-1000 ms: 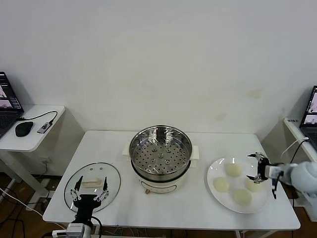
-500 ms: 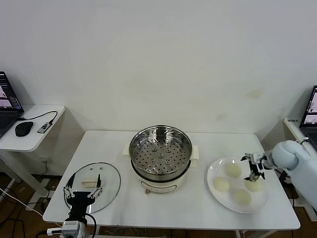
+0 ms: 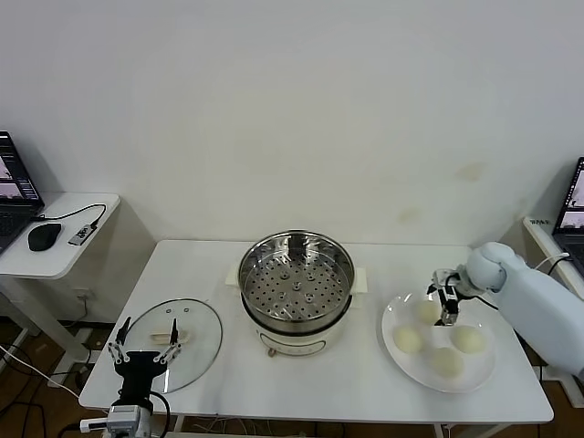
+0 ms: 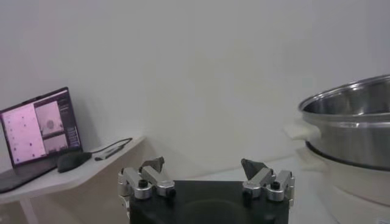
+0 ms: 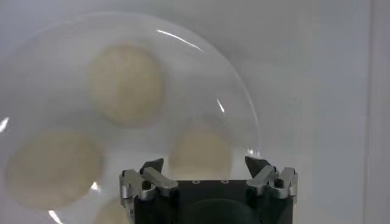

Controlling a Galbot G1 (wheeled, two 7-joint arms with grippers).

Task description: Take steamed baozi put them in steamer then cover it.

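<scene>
At the near left of the white table (image 3: pixel 210 265), the left gripper (image 3: pixel 143 357) is held raised at the table's front edge with its fingers spread wide and nothing between them. Just beyond it the cover (image 3: pixel 173 339) lies flat, its white handle upward. That handle is judged the only safe place to take hold, since the glass is likely heavy, slippery and breakable.

At the centre stands the steamer (image 3: pixel 296 277), open, its perforated tray bare.

To the right, a white plate (image 3: pixel 394 316) carries the four steamed baozi (image 3: pixel 407 340). The right gripper (image 3: pixel 446 296) hangs over the bun farthest from the robot, fingers apart and empty. The buns are judged soft, light and easily dented, so each should be gripped gently across its widest part.
</scene>
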